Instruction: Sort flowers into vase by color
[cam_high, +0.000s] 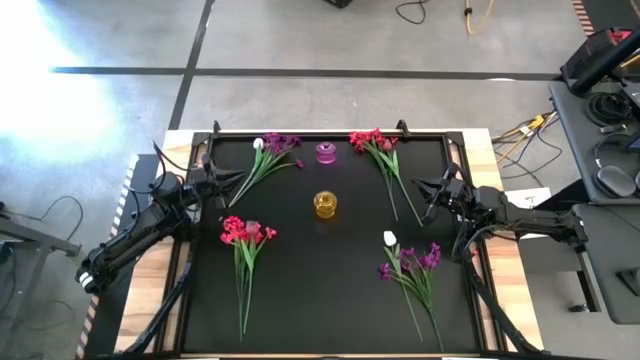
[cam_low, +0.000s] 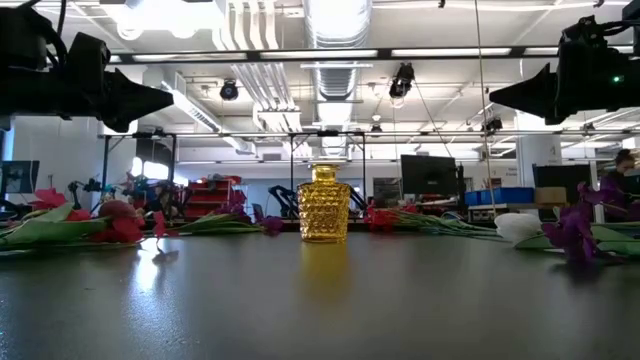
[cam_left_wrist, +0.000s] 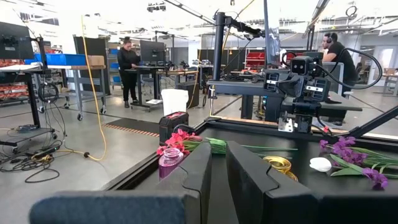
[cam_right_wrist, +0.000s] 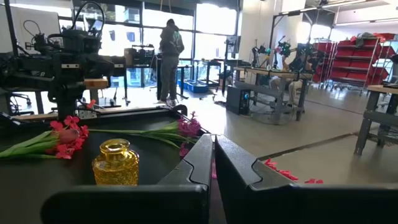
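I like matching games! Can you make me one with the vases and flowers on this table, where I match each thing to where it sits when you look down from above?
Things:
1. yellow vase
2. pink vase
3. red flowers by the left gripper
4. purple flowers by the right gripper

Places:
A. far edge of the mat, in the middle
B. near right part of the mat
C. centre of the mat
D. near left part of the mat

Pairs: 1-C, 2-A, 3-D, 4-B
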